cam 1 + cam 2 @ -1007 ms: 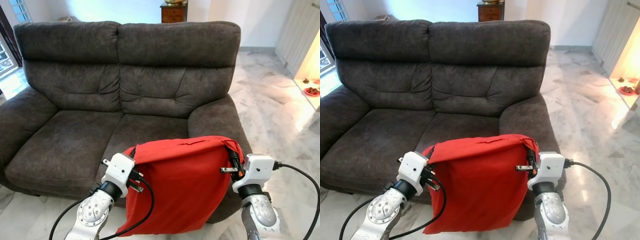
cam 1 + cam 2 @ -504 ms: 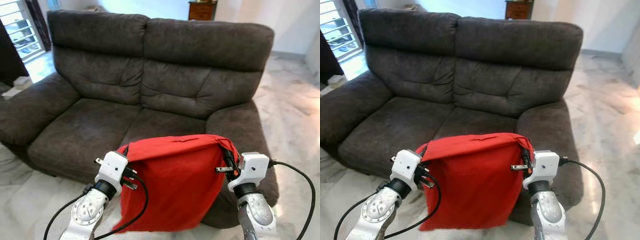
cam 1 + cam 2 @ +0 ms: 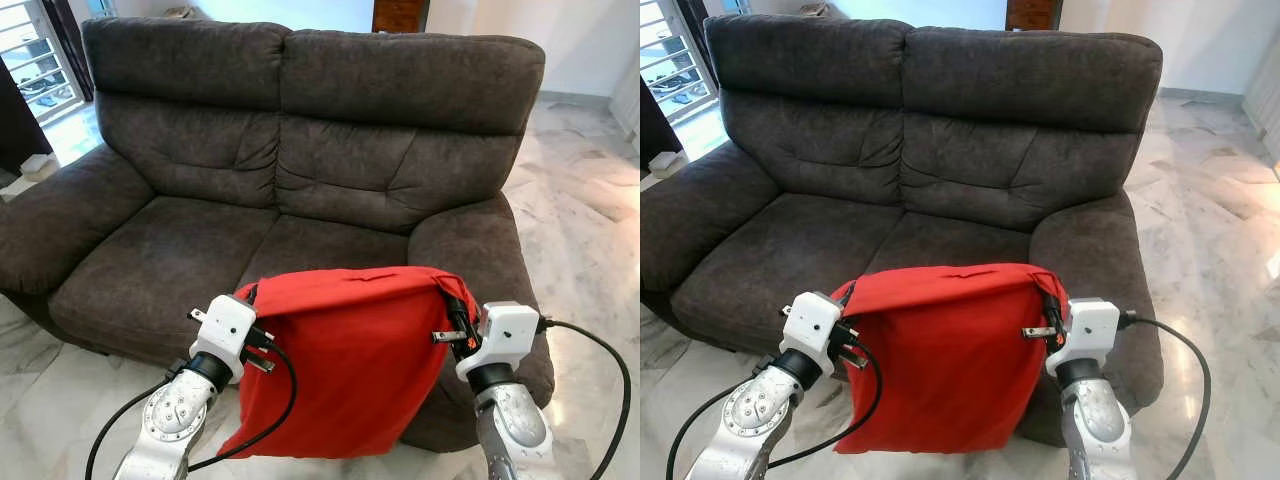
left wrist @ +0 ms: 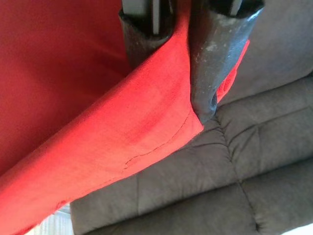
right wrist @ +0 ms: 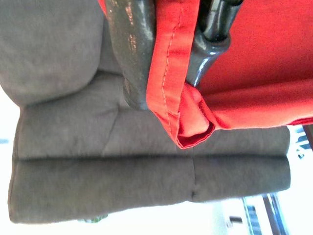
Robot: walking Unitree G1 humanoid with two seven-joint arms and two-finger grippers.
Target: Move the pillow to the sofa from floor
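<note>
both grippers hold the red pillow (image 3: 355, 365) before the sofa (image 3: 300, 180).

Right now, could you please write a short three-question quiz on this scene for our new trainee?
1. True or false: the red pillow lies on the sofa seat.
2. What does the left gripper hold? A) a cable B) a top corner of the pillow C) nothing
3. Fill in: the right gripper pinches the pillow's stitched ____.

Key
1. False; it hangs between both grippers in front of the sofa.
2. B
3. edge
</note>
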